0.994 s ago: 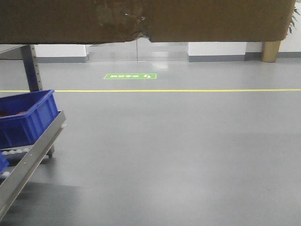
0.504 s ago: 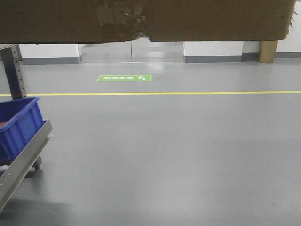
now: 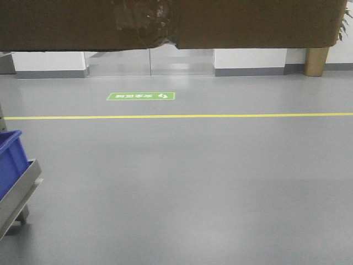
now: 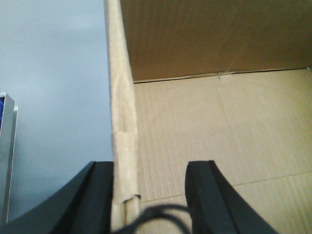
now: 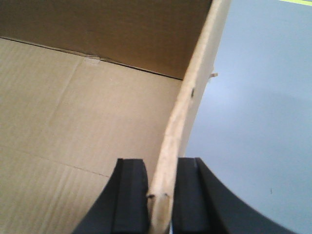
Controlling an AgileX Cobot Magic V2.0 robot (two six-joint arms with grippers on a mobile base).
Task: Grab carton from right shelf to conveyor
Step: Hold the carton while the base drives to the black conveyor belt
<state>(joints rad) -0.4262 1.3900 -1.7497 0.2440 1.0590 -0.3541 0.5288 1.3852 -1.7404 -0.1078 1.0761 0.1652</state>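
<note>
At the far left of the front view, a corner of the left shelf is showing as a slanted grey metal rail, with a blue bin sitting on it. Beyond it, the grey floor is stretching away, crossed by a yellow line and a green floor sign.

The left gripper is straddling the carton's left wall. Its outer finger is lying against the cardboard, while its inner finger is standing apart from the wall inside the box, so the jaws are spread wider than the wall and are not pinching it.

The carton is hanging clear of the floor, and its brown underside, with taped and torn patches, is filling the top of the front view from edge to edge. The wrist views are looking down into its open interior.

The right gripper is pinching the carton's right wall tightly between both black fingers.

At the far right, a tan cylindrical pot is standing by the white wall.
</note>
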